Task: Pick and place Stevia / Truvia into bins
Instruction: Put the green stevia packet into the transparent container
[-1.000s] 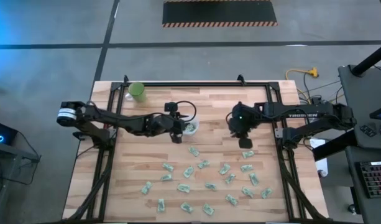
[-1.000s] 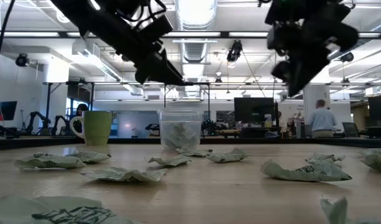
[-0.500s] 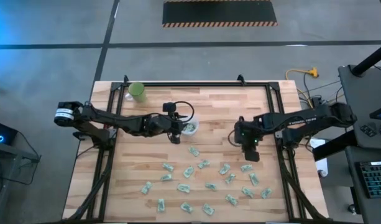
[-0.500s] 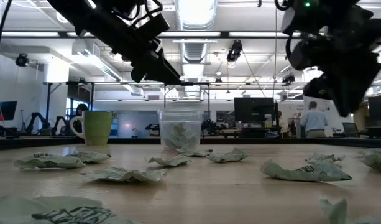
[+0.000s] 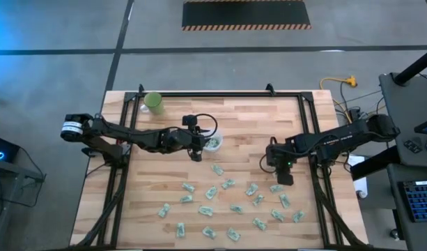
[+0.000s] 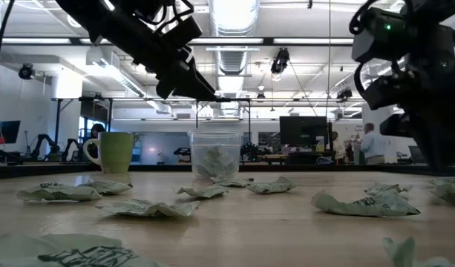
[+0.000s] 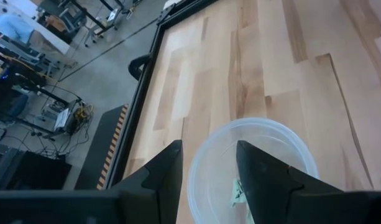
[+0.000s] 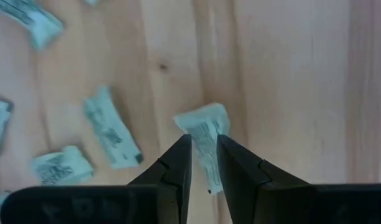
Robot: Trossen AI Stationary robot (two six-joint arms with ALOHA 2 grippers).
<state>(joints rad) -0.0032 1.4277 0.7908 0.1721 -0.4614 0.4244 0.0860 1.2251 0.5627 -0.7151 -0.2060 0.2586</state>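
Right gripper (image 8: 204,158) — over packet (image 8: 206,134)

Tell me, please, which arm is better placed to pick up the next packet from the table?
The right. Its gripper hangs open directly above a packet on the table, the fingers straddling it. The left gripper is open over the clear cup, away from the loose packets.

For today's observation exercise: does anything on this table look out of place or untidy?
Yes. Many packets lie scattered and crumpled over the table's near half, while only a few sit in the clear cup.
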